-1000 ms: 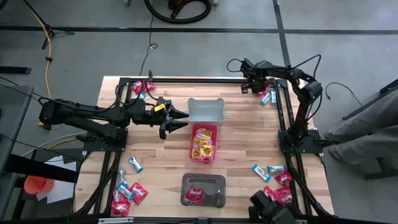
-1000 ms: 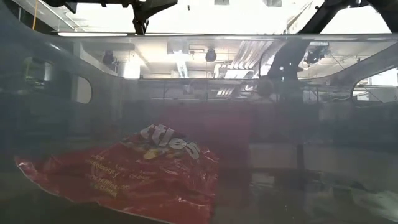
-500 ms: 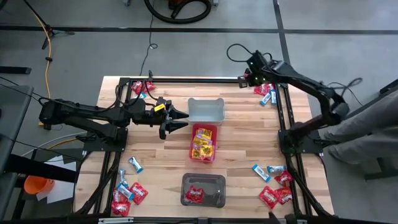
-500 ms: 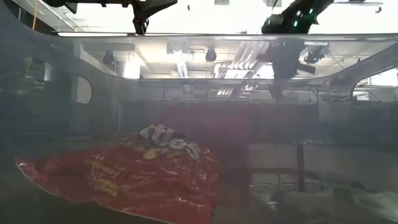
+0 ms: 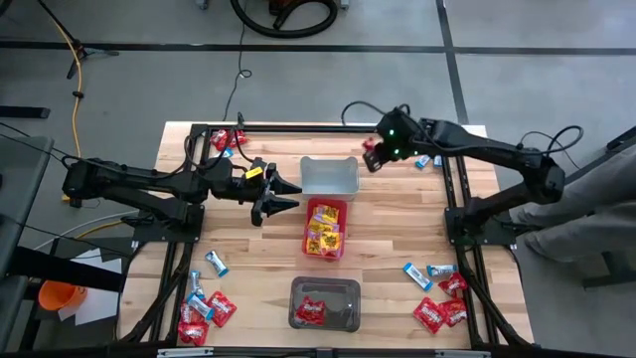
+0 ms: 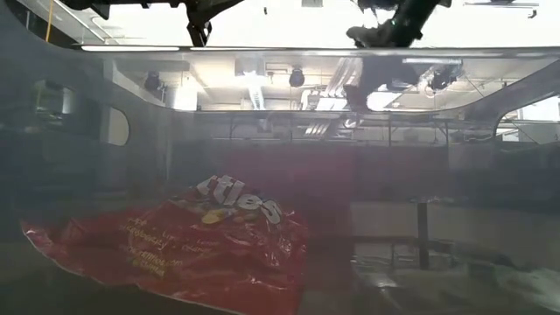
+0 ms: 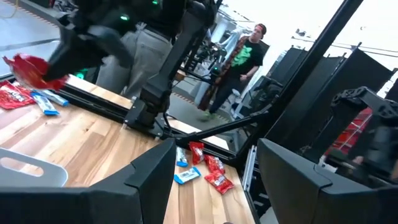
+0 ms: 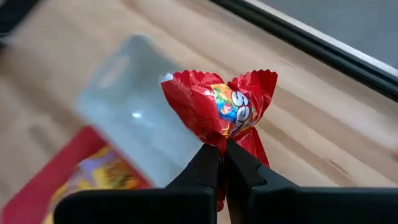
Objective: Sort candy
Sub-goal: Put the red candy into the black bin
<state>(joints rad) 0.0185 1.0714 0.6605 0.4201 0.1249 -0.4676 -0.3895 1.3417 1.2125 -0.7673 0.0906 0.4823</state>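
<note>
My right end effector (image 8: 222, 152) grips a red candy (image 8: 219, 109) beside the grey bin (image 5: 329, 176); left end effector (image 5: 281, 195) hangs released. Many packets remain scattered unsorted.

"ttles" on red packet (image 6: 175, 241), rest unreadable

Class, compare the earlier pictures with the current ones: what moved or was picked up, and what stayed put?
The right gripper swung from the candy pile at the table's far right corner toward the grey bin, now shut on a red candy packet lifted clear of the table. The left gripper stayed open beside the grey bin, and the pink bin and dark bin kept their places.
</note>
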